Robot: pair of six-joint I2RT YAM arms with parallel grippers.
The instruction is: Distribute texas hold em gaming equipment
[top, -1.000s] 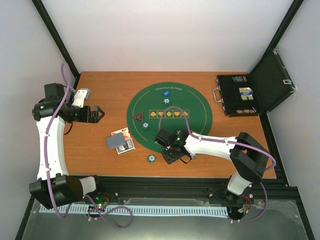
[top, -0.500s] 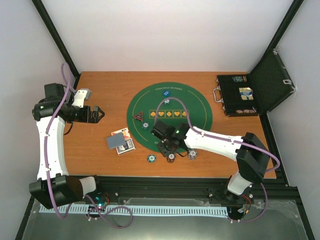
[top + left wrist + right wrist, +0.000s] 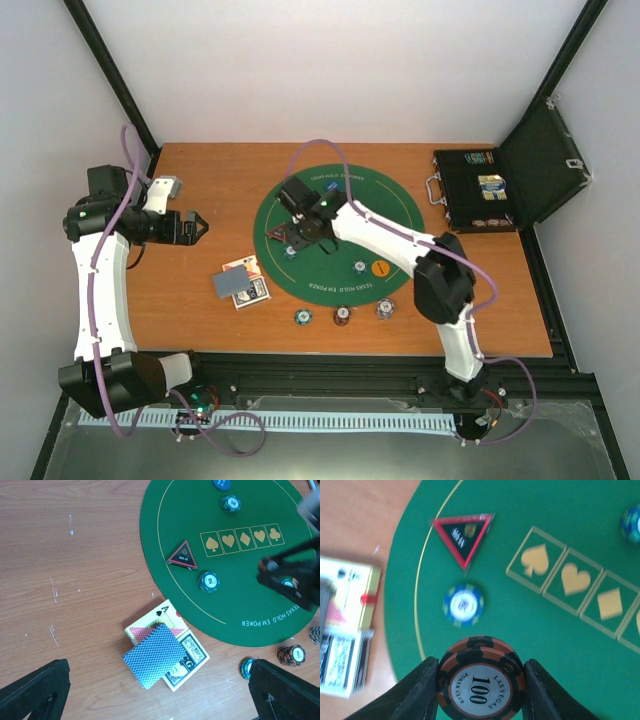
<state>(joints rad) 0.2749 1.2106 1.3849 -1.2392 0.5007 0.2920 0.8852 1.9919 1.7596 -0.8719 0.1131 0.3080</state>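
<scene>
right gripper (image 3: 481, 694) is holding an orange-and-black 100 chip (image 3: 481, 676) over the green mat (image 3: 545, 650); left gripper (image 3: 200, 228) is hovering wide open near the cards (image 3: 155, 655).

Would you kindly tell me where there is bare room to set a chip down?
Bare wood lies between the green mat and the black case, and on the table left of the mat, beyond the cards. It is crowded around the triangle marker and among the chips along the mat's near edge.
</scene>
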